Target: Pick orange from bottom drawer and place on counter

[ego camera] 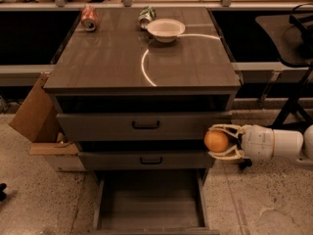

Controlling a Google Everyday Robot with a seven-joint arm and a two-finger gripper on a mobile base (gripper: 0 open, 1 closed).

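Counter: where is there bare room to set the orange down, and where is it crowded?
The counter is bare across its front and middle, from the front edge up to the white bowl. The back edge is crowded: red can, greenish item, bowl. The gripper, right of the drawers, holds the orange.

White bowl [166, 30], red can [89, 17] (well apart)

The pincer [213, 142], reaching in from the right beside the middle drawer [117, 159], grips the orange [216, 141] above the right edge of the open bottom drawer [149, 207], below the desk [107, 58].
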